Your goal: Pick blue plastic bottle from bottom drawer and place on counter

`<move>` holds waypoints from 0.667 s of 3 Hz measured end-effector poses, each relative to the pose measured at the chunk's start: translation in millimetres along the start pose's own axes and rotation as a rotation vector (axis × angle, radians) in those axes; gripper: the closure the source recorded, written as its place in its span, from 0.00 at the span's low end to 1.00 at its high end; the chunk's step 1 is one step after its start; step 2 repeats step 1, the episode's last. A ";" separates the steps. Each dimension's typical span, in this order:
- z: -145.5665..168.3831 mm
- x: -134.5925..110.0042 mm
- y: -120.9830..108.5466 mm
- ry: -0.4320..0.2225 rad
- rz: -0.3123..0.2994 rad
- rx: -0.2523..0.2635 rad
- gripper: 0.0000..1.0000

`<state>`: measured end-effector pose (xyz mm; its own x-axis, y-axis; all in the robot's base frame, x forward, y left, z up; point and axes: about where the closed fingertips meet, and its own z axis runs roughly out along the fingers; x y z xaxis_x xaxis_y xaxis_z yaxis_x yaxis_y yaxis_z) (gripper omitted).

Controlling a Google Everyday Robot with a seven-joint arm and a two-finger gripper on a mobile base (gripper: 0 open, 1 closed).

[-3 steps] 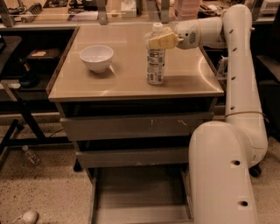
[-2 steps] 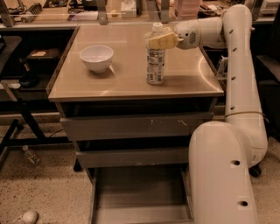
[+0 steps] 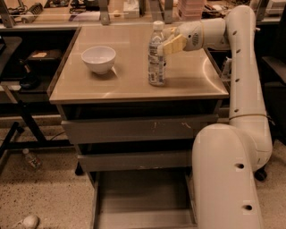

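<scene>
The blue plastic bottle (image 3: 156,58) stands upright on the counter (image 3: 134,87), right of centre, with its white cap showing. My gripper (image 3: 165,41) is just right of the bottle's neck, at the end of the white arm reaching in from the right. Its beige fingers (image 3: 172,44) are spread and hold nothing, their tips close beside the bottle's shoulder. The bottom drawer (image 3: 143,201) is pulled open below the cabinet, and its flat floor is bare.
A white bowl (image 3: 98,58) sits on the counter's left part. The robot's white base (image 3: 225,179) stands against the cabinet's right front. A small bottle (image 3: 32,159) lies on the floor at left. A cluttered bench (image 3: 89,11) runs behind the counter.
My gripper was closed over the bottle's top; it has let go and opened wide. The bottle stays standing on the counter.
</scene>
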<state>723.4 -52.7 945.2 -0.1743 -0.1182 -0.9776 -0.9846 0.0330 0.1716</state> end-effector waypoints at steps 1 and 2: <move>0.0 0.0 0.0 0.000 0.000 0.000 0.00; 0.0 0.0 0.0 0.000 0.000 0.000 0.00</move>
